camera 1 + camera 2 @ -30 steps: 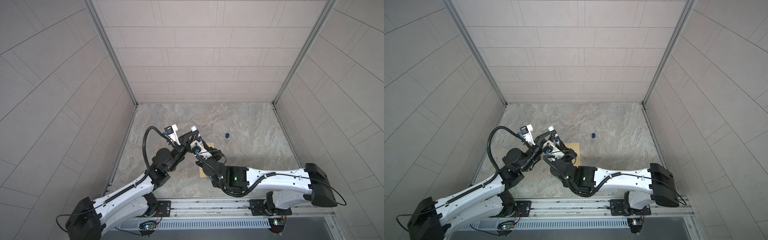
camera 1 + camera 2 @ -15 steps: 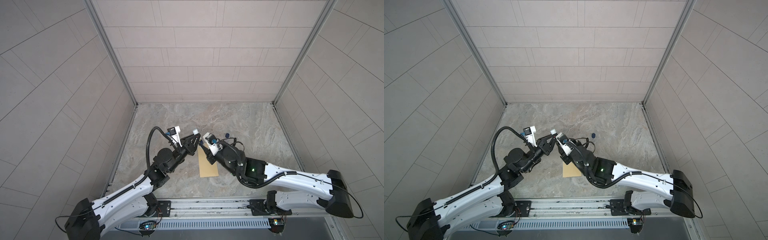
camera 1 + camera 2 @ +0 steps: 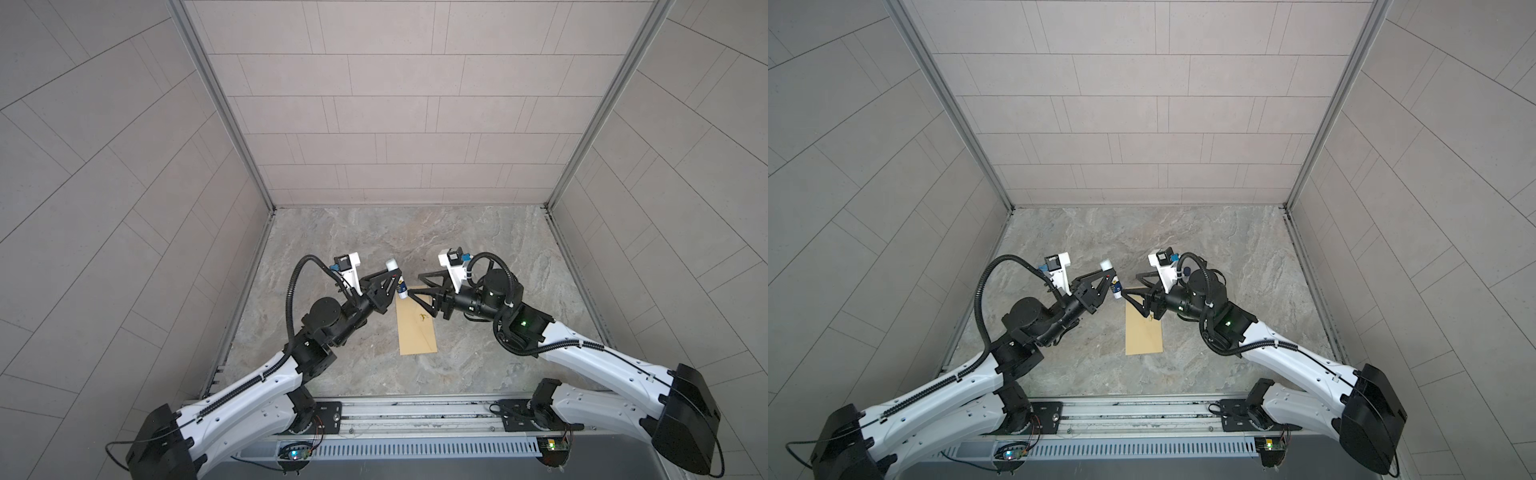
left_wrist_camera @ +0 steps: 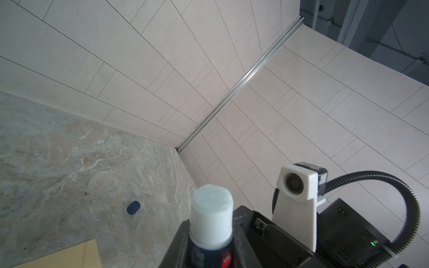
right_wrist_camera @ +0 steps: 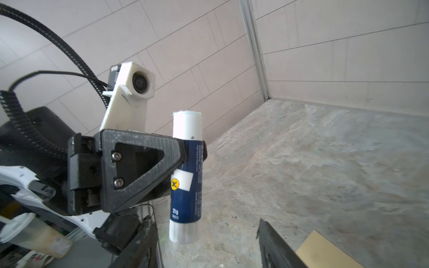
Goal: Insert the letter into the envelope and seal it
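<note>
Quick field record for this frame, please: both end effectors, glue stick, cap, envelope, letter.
left end effector: shut on glue stick
glue stick: uncapped, held clear of table
right end effector: open, empty, over envelope's far end
envelope: flat on table, between the arms
cap: loose on table, apart from envelope
letter: not in view
</note>
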Controlling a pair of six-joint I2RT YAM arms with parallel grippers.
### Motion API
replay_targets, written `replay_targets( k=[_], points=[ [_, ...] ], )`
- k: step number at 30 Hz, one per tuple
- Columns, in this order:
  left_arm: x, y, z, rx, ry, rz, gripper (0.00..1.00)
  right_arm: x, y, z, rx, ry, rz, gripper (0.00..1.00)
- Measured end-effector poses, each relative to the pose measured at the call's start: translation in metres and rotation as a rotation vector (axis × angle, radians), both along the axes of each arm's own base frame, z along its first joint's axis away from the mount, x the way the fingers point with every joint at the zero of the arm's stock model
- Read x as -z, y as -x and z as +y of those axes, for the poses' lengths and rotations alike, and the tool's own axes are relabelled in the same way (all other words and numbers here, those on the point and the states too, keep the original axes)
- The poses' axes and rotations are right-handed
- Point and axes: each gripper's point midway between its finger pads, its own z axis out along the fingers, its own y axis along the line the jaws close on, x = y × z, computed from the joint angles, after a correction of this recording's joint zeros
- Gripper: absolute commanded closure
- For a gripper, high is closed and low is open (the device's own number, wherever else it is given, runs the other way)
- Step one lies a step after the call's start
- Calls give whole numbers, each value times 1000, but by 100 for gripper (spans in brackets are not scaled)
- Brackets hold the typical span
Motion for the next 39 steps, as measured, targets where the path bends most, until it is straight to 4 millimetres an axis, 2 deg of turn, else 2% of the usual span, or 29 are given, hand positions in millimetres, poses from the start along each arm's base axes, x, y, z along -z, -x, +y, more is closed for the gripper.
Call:
replay_targets(
  k=[7,15,31,39],
  points=[
    [-10,7,-4,48,35,-26,100,4,4,14,-164,-139,132,36],
    [-16,9,-5,68,53,-38,100,-5,16,23,-296,-225,167,51],
    [-21,4,-2,64,74,-33,100,-4,20,23,-322,-226,163,69],
    [-21,4,-3,69,85,-25,100,-4,17,23,-302,-225,156,85]
  ],
)
